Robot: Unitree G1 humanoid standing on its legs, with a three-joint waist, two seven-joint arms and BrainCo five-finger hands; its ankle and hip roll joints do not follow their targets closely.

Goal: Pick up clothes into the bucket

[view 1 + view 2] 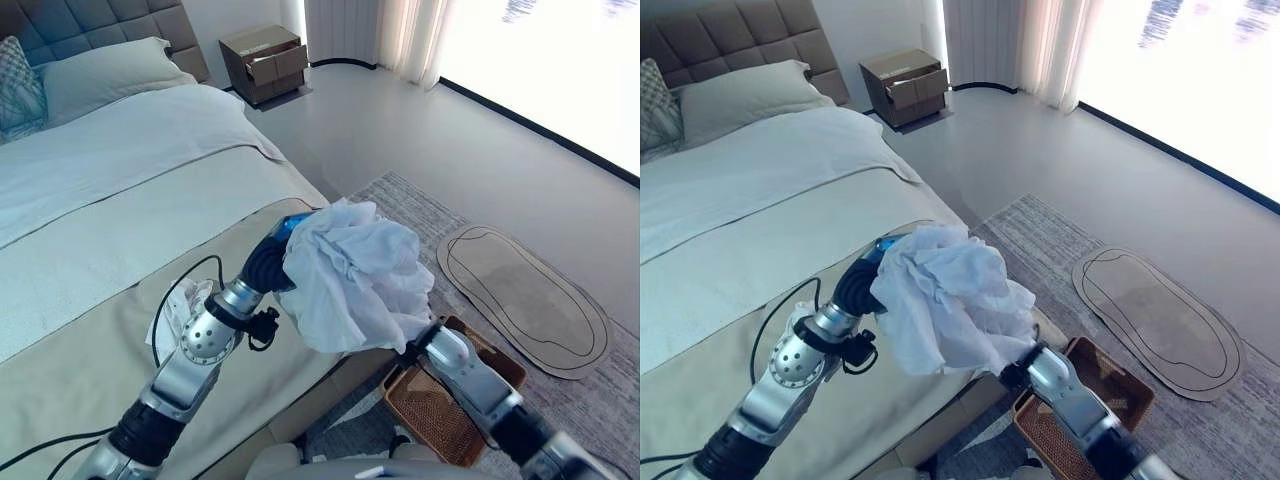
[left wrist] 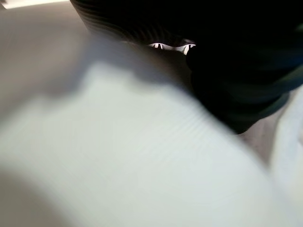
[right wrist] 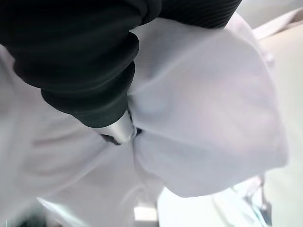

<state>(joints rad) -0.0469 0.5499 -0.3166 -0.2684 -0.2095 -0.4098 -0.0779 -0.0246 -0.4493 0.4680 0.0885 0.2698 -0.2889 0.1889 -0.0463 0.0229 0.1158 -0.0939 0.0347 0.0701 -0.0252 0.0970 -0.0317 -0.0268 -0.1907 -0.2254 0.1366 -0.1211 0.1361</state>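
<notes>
A bundle of white clothes (image 1: 352,275) hangs in mid-air at the centre of the left eye view, held up between the two arms just off the foot corner of the bed (image 1: 120,250). The left hand (image 1: 268,262) comes in from the lower left; its dark ribbed cover meets the left edge of the bundle, and its fingers are buried in the cloth, so whether they are curled or straight cannot be told. The right hand (image 3: 118,128) comes in from the lower right and goes into the underside of the bundle. In the right wrist view one silver finger pokes into a fold of the white cloth, while the other fingers are hidden, so its grip cannot be told either.

Below and to the right of the bundle, in the lower right of the frame, a brown woven basket (image 1: 455,405) stands on a grey rug (image 1: 420,215), partly behind the right forearm. An oval mat (image 1: 525,295) lies on the rug at the right. A small crumpled white piece (image 1: 185,305) lies on the bed beside the left forearm. A pillow (image 1: 100,70) lies at the head of the bed, upper left, and a brown nightstand (image 1: 265,62) stands at the top centre.
</notes>
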